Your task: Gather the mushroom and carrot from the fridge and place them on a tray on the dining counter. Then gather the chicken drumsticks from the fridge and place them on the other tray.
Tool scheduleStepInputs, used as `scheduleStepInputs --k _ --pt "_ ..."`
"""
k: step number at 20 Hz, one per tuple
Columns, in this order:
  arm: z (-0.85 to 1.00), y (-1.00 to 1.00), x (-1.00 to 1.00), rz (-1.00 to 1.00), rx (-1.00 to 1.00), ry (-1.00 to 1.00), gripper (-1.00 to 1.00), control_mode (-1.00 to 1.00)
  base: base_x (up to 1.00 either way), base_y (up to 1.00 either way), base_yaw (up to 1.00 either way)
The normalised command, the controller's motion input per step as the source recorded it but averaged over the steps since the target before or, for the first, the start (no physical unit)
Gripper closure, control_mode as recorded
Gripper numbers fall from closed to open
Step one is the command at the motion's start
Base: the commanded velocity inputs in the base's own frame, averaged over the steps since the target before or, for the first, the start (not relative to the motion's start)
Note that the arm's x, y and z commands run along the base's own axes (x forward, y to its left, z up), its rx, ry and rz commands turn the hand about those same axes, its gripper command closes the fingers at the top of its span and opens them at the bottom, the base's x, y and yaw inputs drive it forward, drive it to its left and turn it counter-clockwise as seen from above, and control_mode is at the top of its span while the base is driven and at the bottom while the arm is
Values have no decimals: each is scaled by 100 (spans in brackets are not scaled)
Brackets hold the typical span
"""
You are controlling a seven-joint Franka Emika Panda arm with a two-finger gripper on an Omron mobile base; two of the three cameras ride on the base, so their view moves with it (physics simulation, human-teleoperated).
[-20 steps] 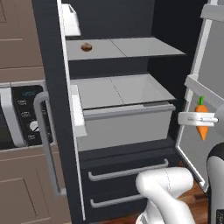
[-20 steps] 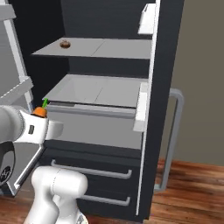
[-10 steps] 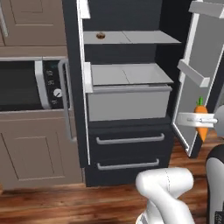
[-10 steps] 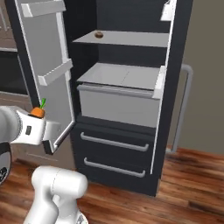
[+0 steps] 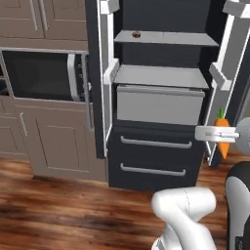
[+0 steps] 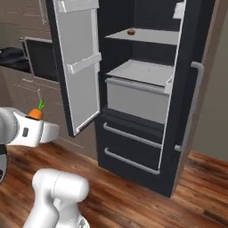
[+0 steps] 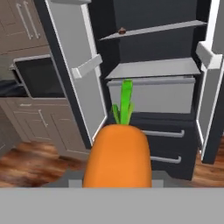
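Note:
My gripper [image 5: 218, 133] is shut on the carrot [image 5: 222, 138], an orange root with a green top, held in the air in front of the open fridge [image 5: 152, 157] and low to its right. In the right base view the carrot [image 6: 35, 114] pokes up from the gripper [image 6: 40, 125] at the far left. The hand view has the carrot [image 7: 117, 153] close up, hiding the fingertips. The mushroom [image 5: 137, 34], a small dark brown cap, lies on the fridge's upper shelf, also seen as the mushroom [image 6: 131, 31] and the mushroom [image 7: 122, 30].
Both fridge doors stand open, the left door [image 5: 105, 73] and the right door [image 5: 230, 68]. A grey crisper bin [image 5: 160, 103] and two drawers with bar handles [image 5: 156, 142] sit below the shelves. A brown cabinet with a black oven [image 5: 41, 74] stands left. The floor [image 5: 58, 210] is wood.
The whole picture has shifted: the base has backed away from the fridge, which now looks smaller and farther. The carrot stays in the shut gripper. The mushroom has not moved.

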Motion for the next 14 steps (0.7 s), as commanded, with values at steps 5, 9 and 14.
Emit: scheduleStepInputs --k 5,9,14 --pt "0 0 0 0 0 0 100 100 -66 -68 48" --pt "0 0 0 0 0 0 100 100 -75 -53 47" --pt "0 0 0 0 0 0 100 100 -82 -47 45"
